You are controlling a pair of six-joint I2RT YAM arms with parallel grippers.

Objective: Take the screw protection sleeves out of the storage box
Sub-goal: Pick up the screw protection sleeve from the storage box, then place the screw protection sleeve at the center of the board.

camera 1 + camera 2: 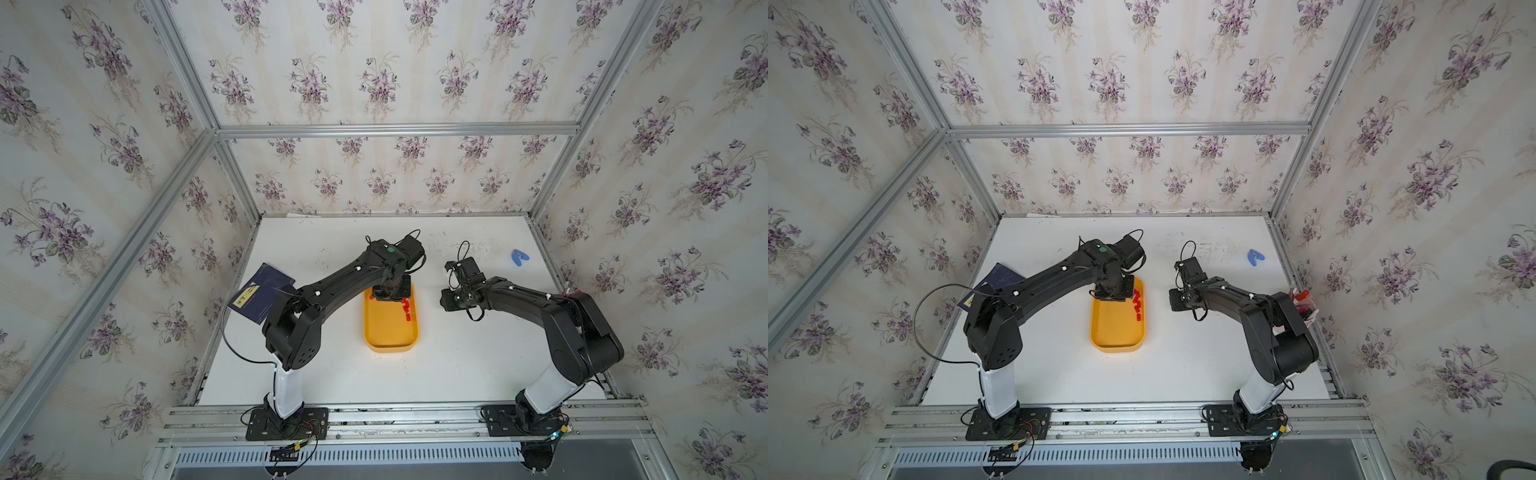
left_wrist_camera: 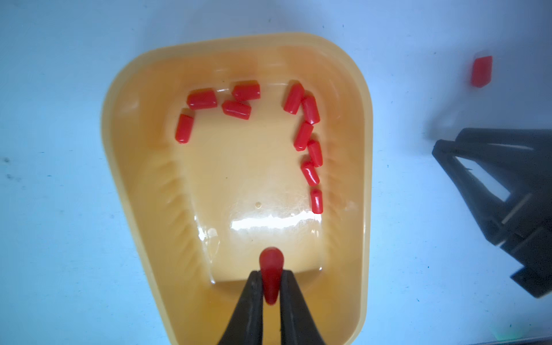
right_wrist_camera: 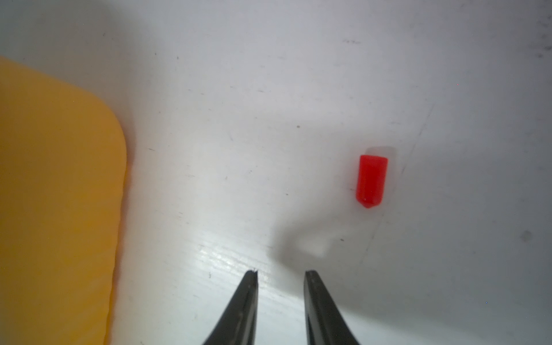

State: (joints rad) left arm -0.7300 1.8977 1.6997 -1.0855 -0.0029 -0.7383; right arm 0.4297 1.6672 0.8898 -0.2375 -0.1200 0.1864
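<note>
The left gripper (image 2: 271, 279) is seen clamped on one red screw protection sleeve (image 2: 271, 263), which is pinched between the two black fingertips with its rounded end protruding beyond them. This gripper is held over the end of the yellow-orange storage box (image 2: 140, 185) that lies farther from the arm bases, as is shown in both top views. The held sleeve is clear of the box floor. Ten loose sleeves (image 2: 310, 173) are seen lying on the smooth floor of the box: four are grouped near one end, and six are strung in a line along one long wall, on the side towards the right arm. The box (image 1: 390, 347) is set lengthwise near the middle of the white worktop (image 1: 457, 365), between the two arms. The right gripper (image 3: 281, 274) is held with its fingertips apart and nothing between them, low over bare worktop just beside the outer wall of the box (image 3: 59, 209). A lone sleeve (image 3: 372, 180) is found on the worktop outside the box, near those fingertips but apart from them. A dark navy booklet (image 1: 262, 297) is partly covered by the left arm, and a small blue object (image 1: 519, 257) is seen near the far right corner.
</note>
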